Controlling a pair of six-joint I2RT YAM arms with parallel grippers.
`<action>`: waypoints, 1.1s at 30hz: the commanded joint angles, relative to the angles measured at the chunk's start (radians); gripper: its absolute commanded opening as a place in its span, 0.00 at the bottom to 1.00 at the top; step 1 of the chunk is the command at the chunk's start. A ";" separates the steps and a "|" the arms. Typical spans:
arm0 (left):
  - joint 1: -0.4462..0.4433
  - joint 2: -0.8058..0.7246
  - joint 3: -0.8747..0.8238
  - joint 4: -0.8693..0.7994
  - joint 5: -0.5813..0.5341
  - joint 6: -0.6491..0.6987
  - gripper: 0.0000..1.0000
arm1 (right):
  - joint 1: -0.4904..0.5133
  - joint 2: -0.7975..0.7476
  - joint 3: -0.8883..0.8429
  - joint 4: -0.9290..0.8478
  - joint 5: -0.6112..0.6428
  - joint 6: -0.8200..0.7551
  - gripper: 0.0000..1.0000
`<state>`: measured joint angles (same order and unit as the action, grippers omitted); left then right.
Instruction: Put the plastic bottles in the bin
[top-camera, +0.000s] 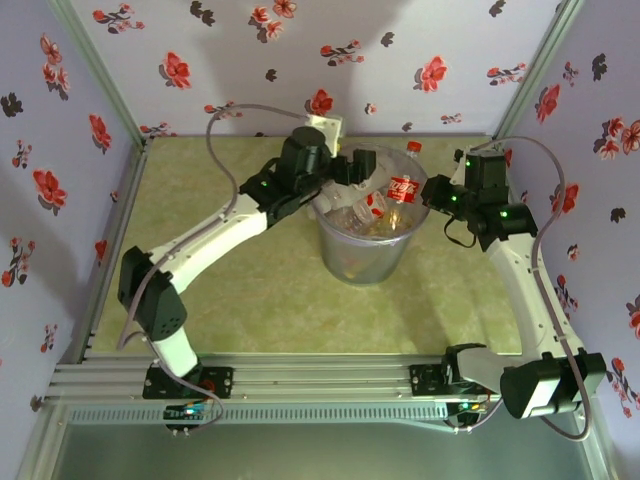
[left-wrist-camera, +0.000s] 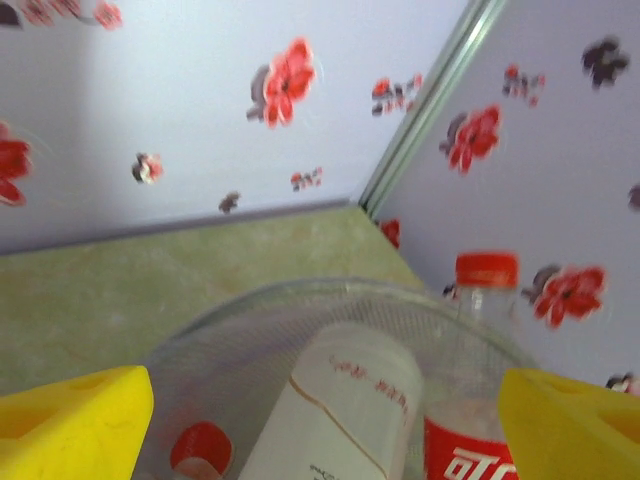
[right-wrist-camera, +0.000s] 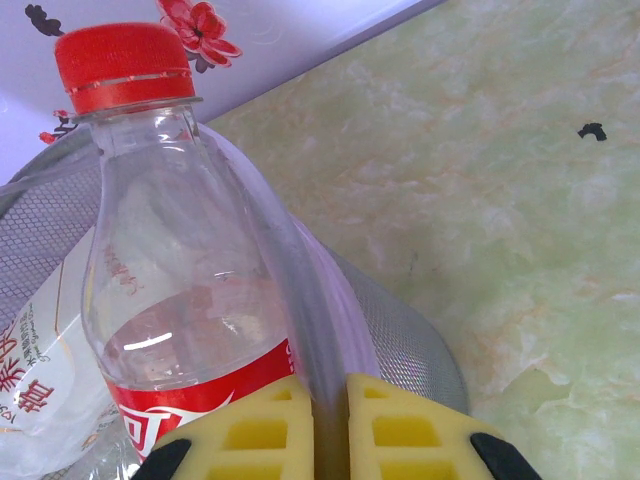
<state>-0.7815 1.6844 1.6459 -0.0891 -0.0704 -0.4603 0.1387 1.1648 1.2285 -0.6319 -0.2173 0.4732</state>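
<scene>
The bin (top-camera: 345, 262) stands mid-table with several plastic bottles in it. A red-labelled bottle (top-camera: 404, 186) with a red cap stands upright against the bin's right side. My left gripper (top-camera: 358, 168) hangs over the bin's far-left rim. In the left wrist view it (left-wrist-camera: 325, 425) is open wide, nothing between its yellow fingers (left-wrist-camera: 75, 425). Below lie a white-labelled bottle (left-wrist-camera: 350, 405), the red-labelled bottle (left-wrist-camera: 478, 440) and a clear bottle with red patches on its label. My right gripper (top-camera: 433, 196) is at the bin's right edge; it (right-wrist-camera: 330, 425) is shut on the bin rim (right-wrist-camera: 315, 330), beside the red-capped bottle (right-wrist-camera: 170, 260).
Flowered walls close the table on three sides, with a metal post (left-wrist-camera: 425, 110) at each far corner. Green tabletop (top-camera: 250, 290) lies open in front of and left of the bin. The arm bases sit on the rail (top-camera: 320, 380) at the near edge.
</scene>
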 joint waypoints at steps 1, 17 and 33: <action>0.067 -0.082 -0.022 0.024 -0.047 -0.091 0.89 | 0.015 -0.001 -0.015 -0.030 -0.001 0.011 0.00; 0.272 -0.014 -0.142 -0.110 -0.129 -0.203 0.94 | 0.015 -0.007 -0.014 -0.032 -0.017 0.022 0.00; 0.261 0.486 0.195 -0.316 -0.161 -0.237 1.00 | 0.016 -0.021 -0.021 -0.052 -0.005 0.008 0.00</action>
<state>-0.5133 2.1326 1.7912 -0.3618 -0.2031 -0.6865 0.1398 1.1526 1.2228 -0.6395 -0.2153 0.4805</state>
